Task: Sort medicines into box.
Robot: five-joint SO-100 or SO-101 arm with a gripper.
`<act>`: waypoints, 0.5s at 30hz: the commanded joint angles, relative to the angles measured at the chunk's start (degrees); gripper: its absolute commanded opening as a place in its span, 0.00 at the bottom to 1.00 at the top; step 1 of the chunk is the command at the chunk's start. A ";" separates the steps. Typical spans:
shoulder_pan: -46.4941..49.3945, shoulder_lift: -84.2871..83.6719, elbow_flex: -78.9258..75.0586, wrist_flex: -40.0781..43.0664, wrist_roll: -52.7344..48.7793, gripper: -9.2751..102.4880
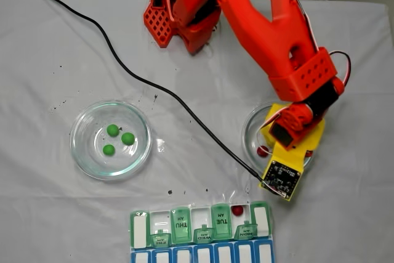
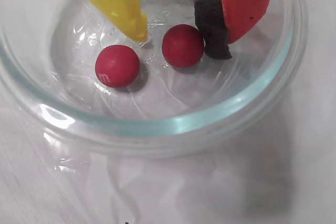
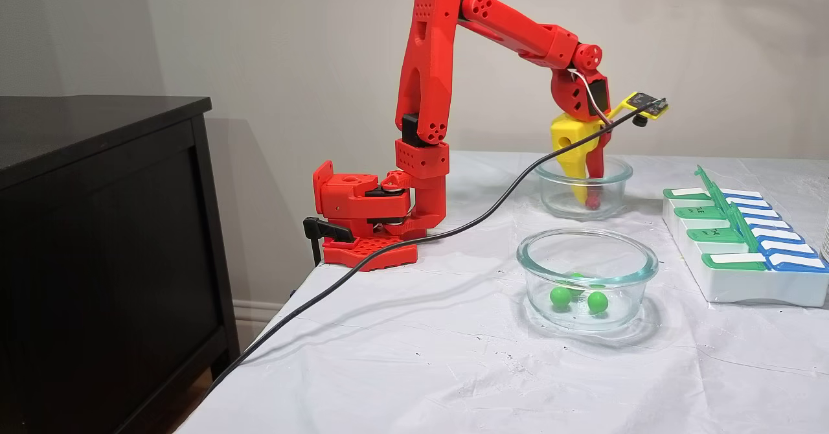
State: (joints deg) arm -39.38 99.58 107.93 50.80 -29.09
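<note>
My gripper [image 2: 177, 38] reaches down into a round glass dish [image 2: 157, 129], the far dish [image 3: 583, 184] in a fixed view. It is open. In the wrist view, one dark red medicine ball [image 2: 182, 45] lies between the yellow finger [image 2: 131, 14] and the black-padded red finger [image 2: 212, 27]. The ball sits against the pad, clear of the yellow tip. A second red ball [image 2: 117, 65] rests just left of it. Three green balls [image 1: 112, 130] lie in the other dish [image 1: 83, 152]. The box [image 1: 184, 226] sits at the table's near edge, and a red ball [image 1: 237, 209] rests in one open compartment.
A black cable [image 1: 154, 90] crosses the white tablecloth from the far left to the wrist camera board [image 1: 282, 178]. The arm's red base [image 1: 178, 16] stands at the back edge. A dark cabinet [image 3: 97, 227] stands beside the table.
</note>
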 commanded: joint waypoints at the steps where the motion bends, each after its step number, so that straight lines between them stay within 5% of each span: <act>1: -1.32 5.98 -1.05 -1.49 0.62 0.28; 15: -0.62 8.17 2.20 -6.86 -0.09 0.28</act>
State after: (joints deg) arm -39.38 101.78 111.45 47.11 -28.30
